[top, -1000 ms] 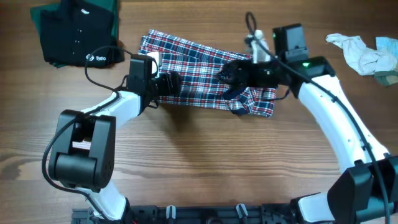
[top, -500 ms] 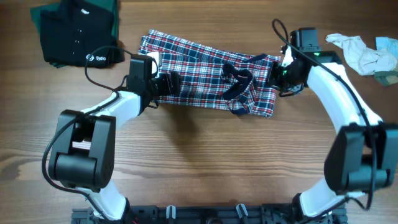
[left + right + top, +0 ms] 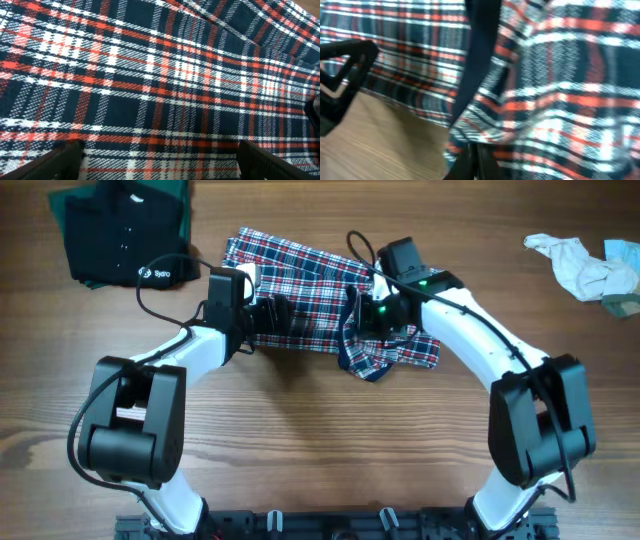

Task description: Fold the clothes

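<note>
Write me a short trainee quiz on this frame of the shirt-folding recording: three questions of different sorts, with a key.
1. Which gripper grips the plaid shirt? A: left gripper. B: right gripper. C: neither.
2. True or false: the black garment with a white logo lies on top of the plaid shirt.
3. Fill in: the off-white and pale green cloth lies on the ___ arm's side of the table.

Key
1. B. It is shut on a bunched fold; the left gripper stands open over the fabric.
2. False. It lies apart from the shirt, near the far edge.
3. right
</note>
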